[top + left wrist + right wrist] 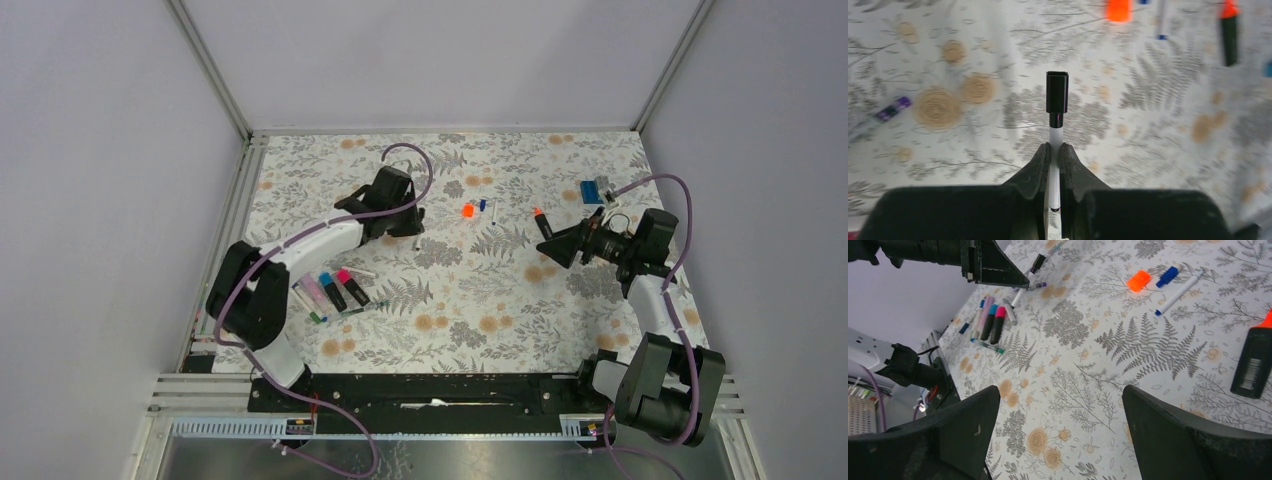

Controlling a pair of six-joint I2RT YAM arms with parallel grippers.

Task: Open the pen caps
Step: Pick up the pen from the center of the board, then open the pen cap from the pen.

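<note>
My left gripper (1055,147) is shut on the white barrel of a thin pen (1055,134). The pen's black cap (1056,92) is on and sticks out ahead of the fingertips, above the floral table. From above, this gripper (405,232) sits at the table's left-middle. My right gripper (1060,390) is open, with only tablecloth between its fingers, and hovers at the right (553,245). A loose orange cap (467,210) and a blue cap (482,204) lie mid-table beside an uncapped white pen (493,212). A black highlighter (541,224) with its orange end showing lies near the right gripper.
A cluster of capped highlighters and thin pens (335,290), with pink, blue and lilac caps, lies near the left arm. A small blue block (592,190) sits at the far right. A purple-tipped pen (892,108) lies left of the held pen.
</note>
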